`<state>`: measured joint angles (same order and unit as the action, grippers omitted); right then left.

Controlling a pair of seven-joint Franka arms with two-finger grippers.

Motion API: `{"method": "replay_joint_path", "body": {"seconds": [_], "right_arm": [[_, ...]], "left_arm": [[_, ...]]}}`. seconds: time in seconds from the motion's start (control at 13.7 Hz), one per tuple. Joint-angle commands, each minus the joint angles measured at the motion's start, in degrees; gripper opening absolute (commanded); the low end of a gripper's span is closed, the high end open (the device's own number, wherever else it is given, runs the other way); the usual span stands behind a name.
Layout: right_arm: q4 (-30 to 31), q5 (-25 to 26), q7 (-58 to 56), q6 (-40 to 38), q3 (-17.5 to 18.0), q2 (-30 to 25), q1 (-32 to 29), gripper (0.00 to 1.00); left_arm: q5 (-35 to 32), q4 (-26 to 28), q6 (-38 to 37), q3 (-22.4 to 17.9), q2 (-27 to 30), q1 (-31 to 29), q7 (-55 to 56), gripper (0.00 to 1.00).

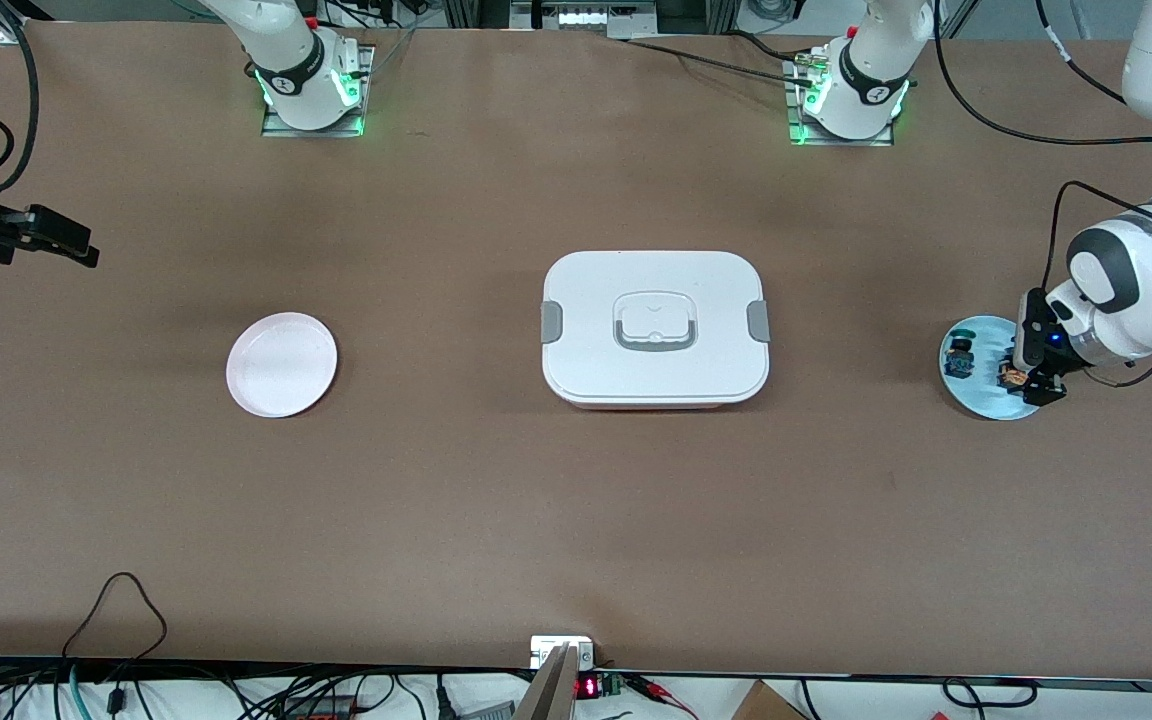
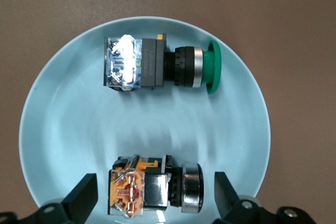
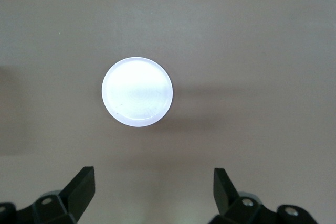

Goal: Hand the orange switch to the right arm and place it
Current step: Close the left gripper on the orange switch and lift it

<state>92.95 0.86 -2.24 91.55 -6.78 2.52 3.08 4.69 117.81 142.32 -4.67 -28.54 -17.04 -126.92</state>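
The orange switch lies on its side on a pale blue plate at the left arm's end of the table. My left gripper is low over it and open. One finger stands at each end of the switch, with a small gap on both sides. In the front view the same gripper covers only part of the orange switch. My right gripper is open with nothing in it. It hangs in the air at the right arm's end of the table, and that arm waits.
A second switch with a blue-green body and green button lies on the same blue plate. A white lidded box sits mid-table. A small white plate lies toward the right arm's end and shows below the right gripper.
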Motion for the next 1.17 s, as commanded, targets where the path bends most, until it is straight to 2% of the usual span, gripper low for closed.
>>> {"method": "replay_joint_path", "body": {"seconds": [0.0, 0.15, 0.29, 0.44, 0.51, 0.66, 0.73, 0.88, 1.1], "right_arm": [[-0.23, -0.78, 0.65, -0.23, 0.37, -0.59, -0.36, 1.00], [-0.23, -0.78, 0.65, -0.23, 0.37, -0.59, -0.18, 1.00], [-0.23, -0.78, 0.65, -0.15, 0.37, -0.59, -0.18, 1.00], [-0.23, -0.78, 0.74, -0.06, 0.37, -0.59, -0.18, 1.00], [-0.23, -0.78, 0.74, 0.12, 0.37, -0.59, -0.18, 1.00], [-0.31, -0.86, 0.74, 0.21, 0.37, -0.59, -0.18, 1.00], [-1.01, -0.78, 0.74, 0.12, 0.54, -0.59, -0.10, 1.00], [-1.28, -0.78, 0.74, 0.03, 0.63, -0.59, -0.01, 1.00], [-1.28, -0.78, 0.65, -0.67, 0.63, -0.59, -0.01, 1.00]], "left_arm": [[2.43, -1.09, 1.20, 0.62, -1.25, -0.89, -2.37, 0.81], [2.43, -1.09, 1.38, 0.62, -1.25, -0.89, -2.37, 0.57], [2.43, -1.09, 1.38, 0.62, -1.25, -0.89, -2.37, 0.38], [2.43, -1.35, 1.29, 0.71, -1.17, -0.80, -2.37, 0.10], [2.69, -2.74, 0.25, 0.97, -1.08, -0.80, -2.37, 0.03], [4.35, -5.03, -4.40, 1.06, -0.47, -0.89, -2.20, 0.00], [6.01, -8.52, -10.51, 0.97, -0.46, -0.89, -2.28, 0.00], [6.73, -12.14, -17.65, 1.15, -0.29, -0.80, -2.20, 0.00], [13.56, -19.60, -32.58, 1.58, 0.07, 0.07, -1.93, 0.00]]}}
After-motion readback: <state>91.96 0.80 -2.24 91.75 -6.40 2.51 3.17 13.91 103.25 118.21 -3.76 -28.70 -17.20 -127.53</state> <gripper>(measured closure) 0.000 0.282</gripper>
